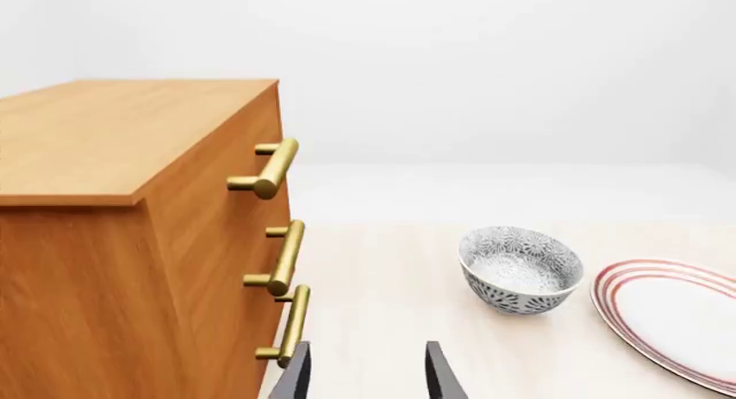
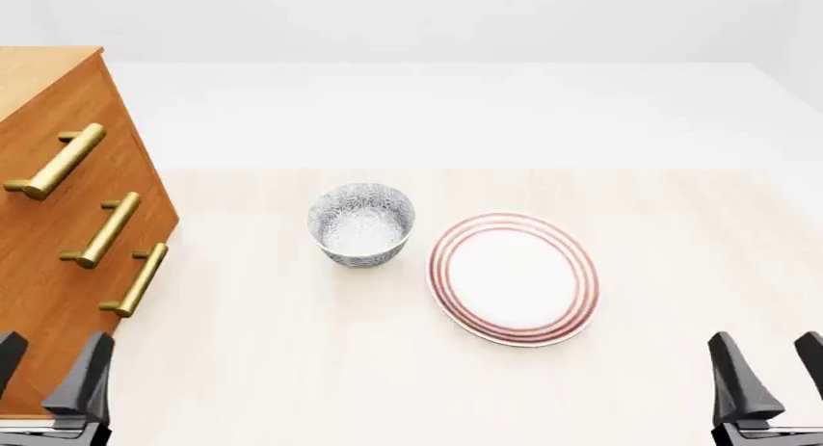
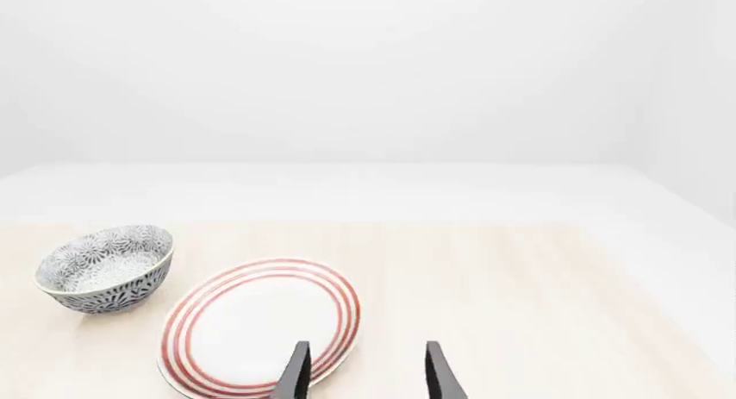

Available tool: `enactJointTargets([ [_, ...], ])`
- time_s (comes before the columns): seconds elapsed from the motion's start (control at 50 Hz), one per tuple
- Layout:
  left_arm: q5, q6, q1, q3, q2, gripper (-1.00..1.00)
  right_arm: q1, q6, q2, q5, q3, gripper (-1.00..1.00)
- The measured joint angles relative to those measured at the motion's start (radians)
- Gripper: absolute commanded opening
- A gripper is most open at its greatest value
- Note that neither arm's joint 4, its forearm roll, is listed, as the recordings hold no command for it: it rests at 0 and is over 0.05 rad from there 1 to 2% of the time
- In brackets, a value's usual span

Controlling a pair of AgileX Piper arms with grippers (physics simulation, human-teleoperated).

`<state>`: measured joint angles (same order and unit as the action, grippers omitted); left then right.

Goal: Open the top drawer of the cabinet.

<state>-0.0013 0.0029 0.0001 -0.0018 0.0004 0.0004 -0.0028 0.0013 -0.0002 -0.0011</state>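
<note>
At far left, the cabinet is standing with its top drawer sitting shut, brass handle showing. Both grippers, left and right, are hovering with jaws apart.

text: none legible | cabinet, bowl, plate: seemingly unmarked

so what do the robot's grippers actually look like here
Both look alike: the left gripper and the right gripper each have two slim, dark grey to black fingers, flat-sided and tapering to a narrow tip. At the front view's bottom edge a paler grey base shows beneath them. No cables or markings are visible.
</note>
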Motion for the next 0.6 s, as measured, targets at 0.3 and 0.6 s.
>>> enactJointTargets([
  [0.3, -0.012, 0.047, 0.001, -0.01, 0.0, 1.0, 0.0, -0.004, 0.001, 0.0, -0.001, 1.0],
  [0.6, 0.018, 0.186, 0.007, -0.041, 0.024, 1.0, 0.001, -0.006, 0.001, -0.001, -0.001, 1.0],
])
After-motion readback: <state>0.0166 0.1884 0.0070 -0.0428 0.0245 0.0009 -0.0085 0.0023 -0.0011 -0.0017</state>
